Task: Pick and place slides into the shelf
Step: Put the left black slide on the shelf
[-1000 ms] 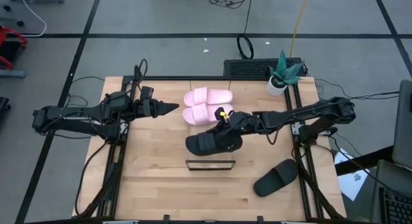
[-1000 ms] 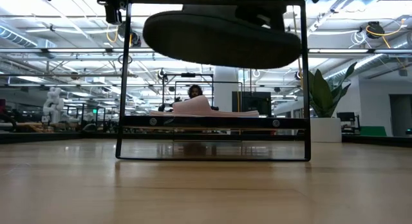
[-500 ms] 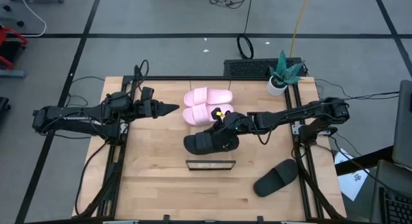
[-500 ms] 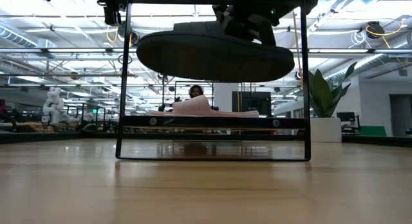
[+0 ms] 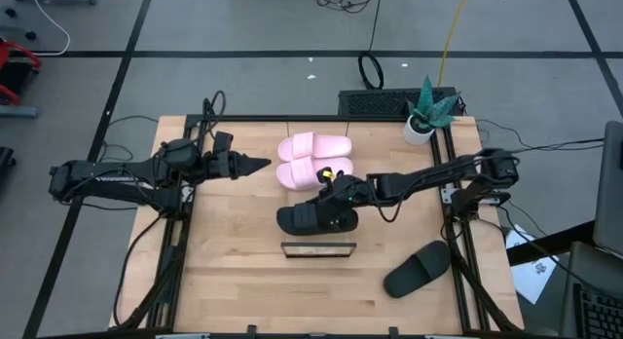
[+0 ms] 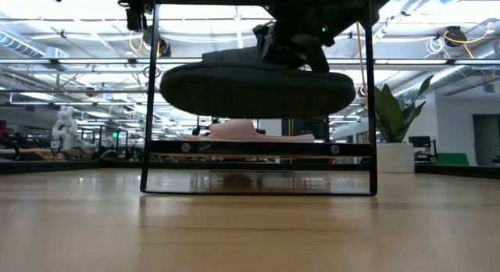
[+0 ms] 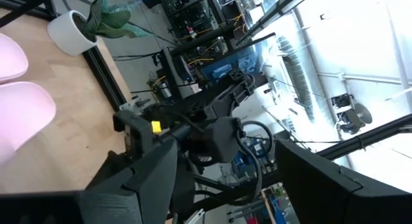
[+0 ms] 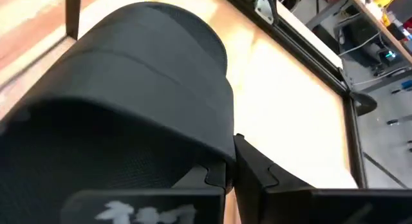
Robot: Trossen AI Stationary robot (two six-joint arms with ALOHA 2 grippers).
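high view, left to right: left gripper (image 5: 261, 164) idle, fingers partly open, near pink slides (image 5: 313, 160); right gripper (image 5: 336, 195) clamping black slide (image 5: 316, 217) above shelf (image 5: 318, 249); second black slide (image 5: 417, 269) lying at table's right.

Setting: robotics laboratory in a large open industrial hall.
- Wooden worktable (image 5: 234, 281) framed by black metal rails, standing on a grey floor (image 5: 243, 18) marked with dark tape lines.
- Loose cables (image 5: 370, 66) trailing across that floor.
- Exposed ceiling with pipes and strip lighting (image 6: 70, 61).
- Further workstations, racks and a white robot figure (image 6: 64, 125) in the background.
- Potted plant (image 5: 425, 110) at a table corner.
- Monitors and wiring-laden equipment frames (image 7: 219, 63) beyond the table.
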